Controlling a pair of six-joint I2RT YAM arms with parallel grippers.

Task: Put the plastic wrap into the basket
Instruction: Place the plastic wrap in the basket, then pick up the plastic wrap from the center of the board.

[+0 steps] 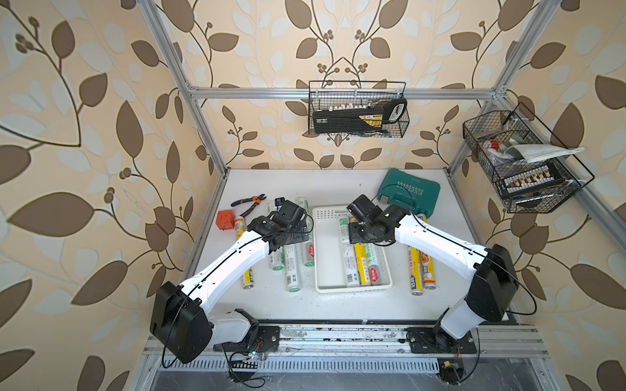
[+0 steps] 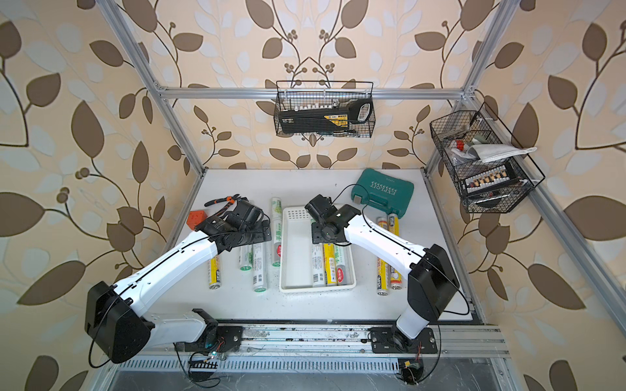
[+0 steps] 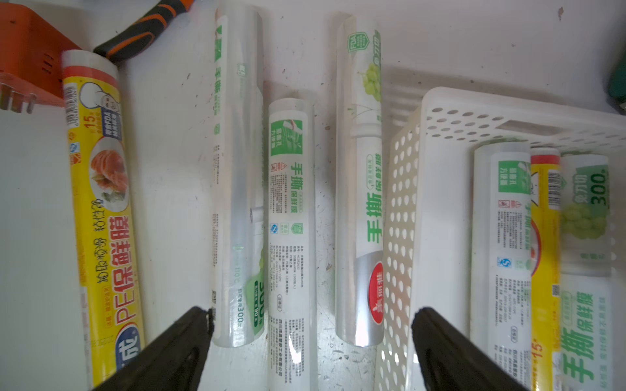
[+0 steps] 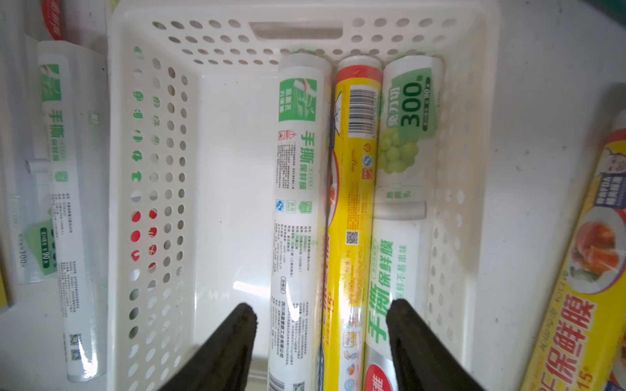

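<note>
The left arm (image 1: 230, 260) reaches from the lower left toward the frame's centre in a top view. The left gripper (image 3: 311, 315) points down, jaws spread wide. The right arm (image 1: 437, 237) reaches in from the lower right. The right gripper (image 4: 321, 306) points down, jaws partly apart.

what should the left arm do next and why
Probably lower the left gripper onto the white green-labelled roll under its open jaws and close. Three rolls already lie in the basket; the right gripper is open above them, holding nothing, and several rolls lie outside it on the table.
</note>
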